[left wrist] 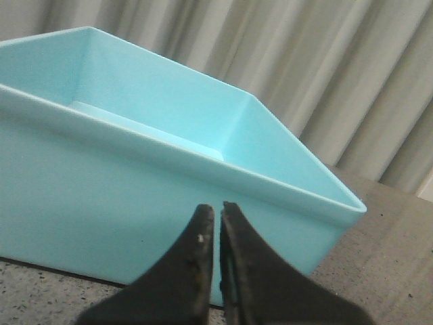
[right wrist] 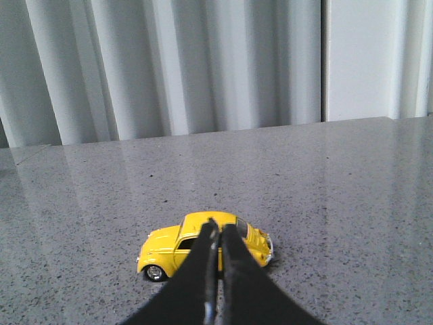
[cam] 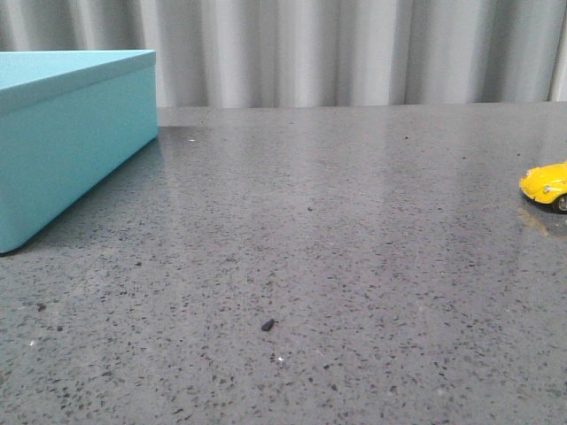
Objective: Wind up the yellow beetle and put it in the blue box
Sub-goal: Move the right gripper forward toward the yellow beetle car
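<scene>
At about 3 o'clock on the grey table (cam: 337, 230), the yellow beetle (cam: 547, 185) sits untouched, well apart from the blue box (cam: 71, 133) at 10 o'clock, so by my judgement winding and storing both remain. The left gripper (left wrist: 217, 211) by the box and the right gripper (right wrist: 218, 230) before the car are each clenched on nothing; no writing or brand shows.

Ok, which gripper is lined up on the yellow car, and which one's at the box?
The right gripper, closed, points at the yellow beetle on the table. The left gripper, also closed, faces the open blue box instead.
</scene>
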